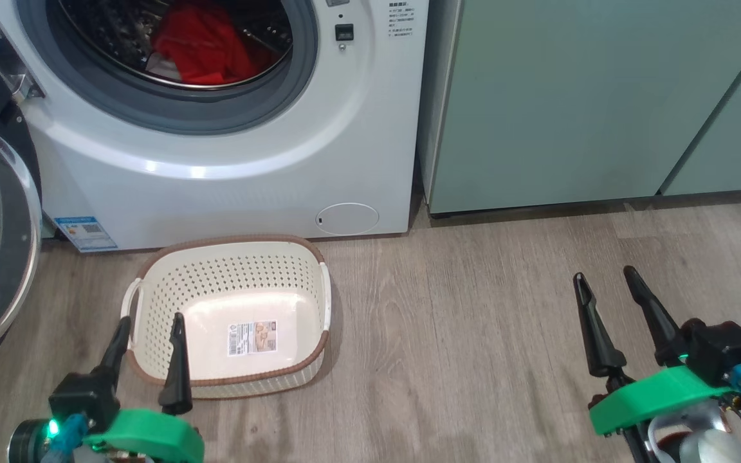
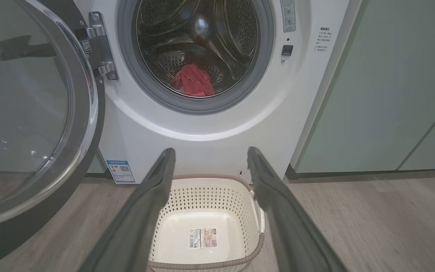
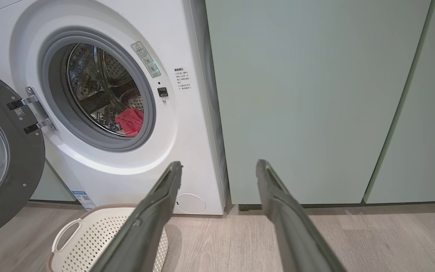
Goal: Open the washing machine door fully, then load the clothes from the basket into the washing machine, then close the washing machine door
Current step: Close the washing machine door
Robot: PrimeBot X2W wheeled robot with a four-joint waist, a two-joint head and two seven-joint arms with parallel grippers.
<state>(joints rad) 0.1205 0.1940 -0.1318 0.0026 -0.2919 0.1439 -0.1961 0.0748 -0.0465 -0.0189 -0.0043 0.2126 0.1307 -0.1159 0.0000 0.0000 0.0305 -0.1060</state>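
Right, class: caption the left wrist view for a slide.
Left claw open by basket; red clothes in drum, door open.

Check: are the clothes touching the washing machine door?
Apart. In the left wrist view the clothes lie inside the drum, while the washing machine door stands swung open at the left, clear of the opening.

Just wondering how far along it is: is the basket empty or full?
Empty. The basket holds only its label sticker; the red clothes lie inside the washing machine.
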